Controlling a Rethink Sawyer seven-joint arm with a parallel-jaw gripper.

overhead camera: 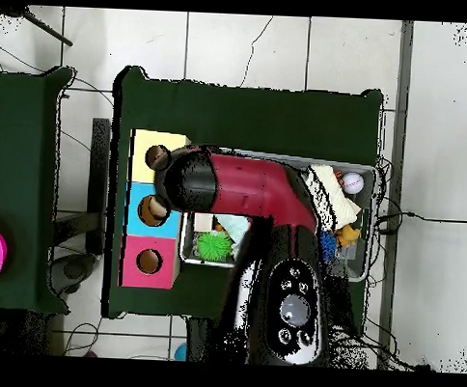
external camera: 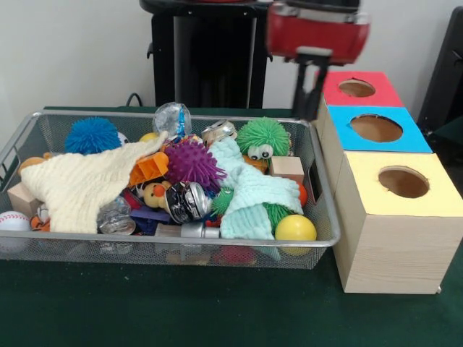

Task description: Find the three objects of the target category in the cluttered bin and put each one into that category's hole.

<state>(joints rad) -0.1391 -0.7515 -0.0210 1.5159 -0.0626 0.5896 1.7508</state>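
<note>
Nearest, the bin [external camera: 72,246] runs lengthwise left-right beside three boxes [external camera: 394,210]; the fingers are closed.

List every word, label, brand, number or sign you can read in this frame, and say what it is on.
None can be read in either view.
Crushed can in the bin: dark printing, too blurred to read.
Red, blue and yellow box tops: plain colour, no lettering.
Arm's control panel: round buttons, no legible marks.
</note>
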